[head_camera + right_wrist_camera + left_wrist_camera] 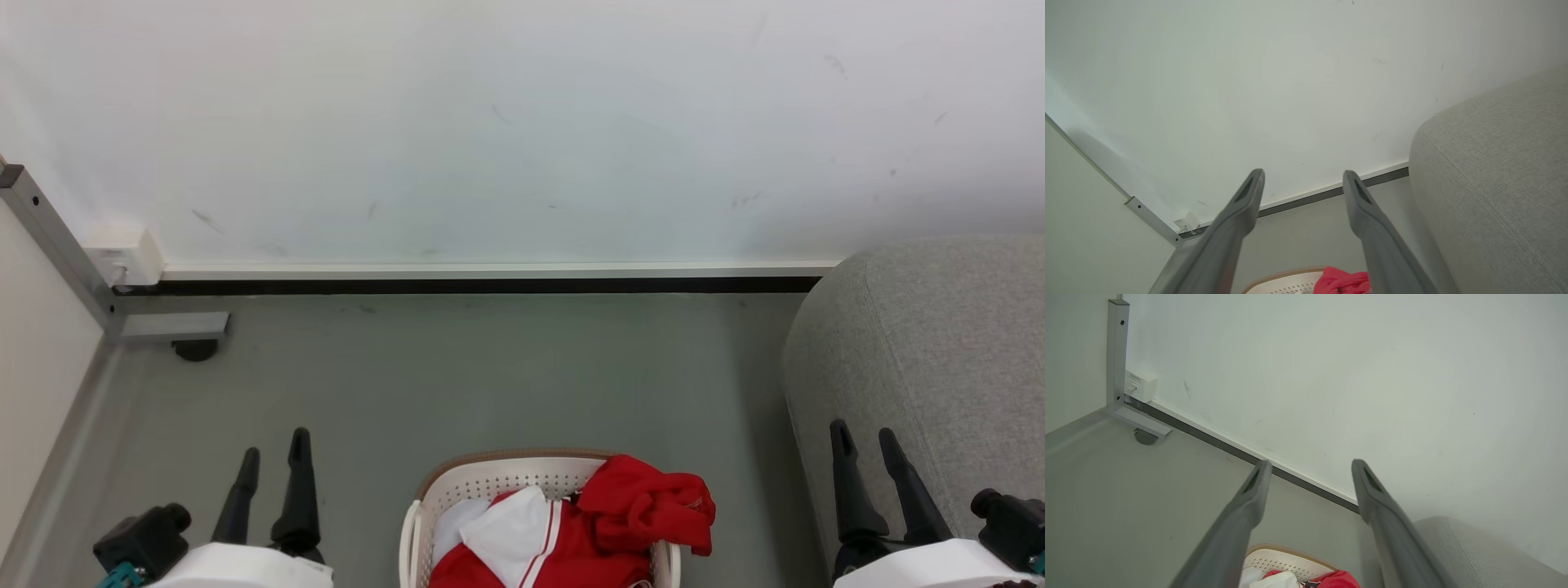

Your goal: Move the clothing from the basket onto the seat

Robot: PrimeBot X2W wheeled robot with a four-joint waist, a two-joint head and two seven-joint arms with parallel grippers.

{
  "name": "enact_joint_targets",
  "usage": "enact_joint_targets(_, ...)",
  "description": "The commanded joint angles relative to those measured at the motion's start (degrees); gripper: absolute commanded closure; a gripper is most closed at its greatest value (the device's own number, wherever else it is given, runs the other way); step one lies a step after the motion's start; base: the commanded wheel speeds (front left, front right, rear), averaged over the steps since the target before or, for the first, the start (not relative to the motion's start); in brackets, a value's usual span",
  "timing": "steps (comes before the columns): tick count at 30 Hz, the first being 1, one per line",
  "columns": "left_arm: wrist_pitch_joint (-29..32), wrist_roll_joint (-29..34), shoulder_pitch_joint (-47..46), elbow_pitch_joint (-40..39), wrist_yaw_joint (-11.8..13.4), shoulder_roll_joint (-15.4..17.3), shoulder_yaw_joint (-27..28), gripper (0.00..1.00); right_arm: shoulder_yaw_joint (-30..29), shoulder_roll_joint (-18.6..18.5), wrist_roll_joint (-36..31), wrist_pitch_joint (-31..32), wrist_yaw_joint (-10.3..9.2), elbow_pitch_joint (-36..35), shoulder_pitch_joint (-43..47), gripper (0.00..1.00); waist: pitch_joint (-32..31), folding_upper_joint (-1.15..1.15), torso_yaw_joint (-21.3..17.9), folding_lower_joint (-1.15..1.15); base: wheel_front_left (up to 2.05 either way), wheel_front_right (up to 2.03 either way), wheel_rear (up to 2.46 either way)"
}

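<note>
Red clothing [629,523] w/ white stripes and a white panel lies in the basket [482,483], one red bunch spilling over the rim on the right. Basket sits on the grey floor [490,376], bottom centre of head view, btwn the two arms. Grey sofa [922,359] stands to the right, near the basket, not touching it. Left claw [275,445] is open, fingers apart, empty, over bare floor left of the basket. Right claw [863,431] is likewise spread and empty, in front of the sofa's rounded edge. White wall [522,122] behind, w/ a small white box [122,255] low at the left corner.
</note>
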Motion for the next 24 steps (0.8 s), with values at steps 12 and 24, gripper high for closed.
enact_joint_targets(12, -2.3, 8.6, 0.0, -1.2, 1.6, 1.4, -1.3, 0.0, 1.0, -0.6, -8.9, -2.4, -0.07, -0.8, -1.8, 0.0, 0.2, 0.0, -0.4, 0.0, 0.0, 0.0, 0.0)
enact_joint_targets(24, -3.9, 14.1, 0.3, -1.5, 1.3, 1.3, -1.7, 0.0, 1.6, -0.3, -14.4, -4.0, -0.08, -1.2, -1.7, 0.0, 0.0, 0.0, -0.7, 0.0, 0.0, 0.0, 0.0)
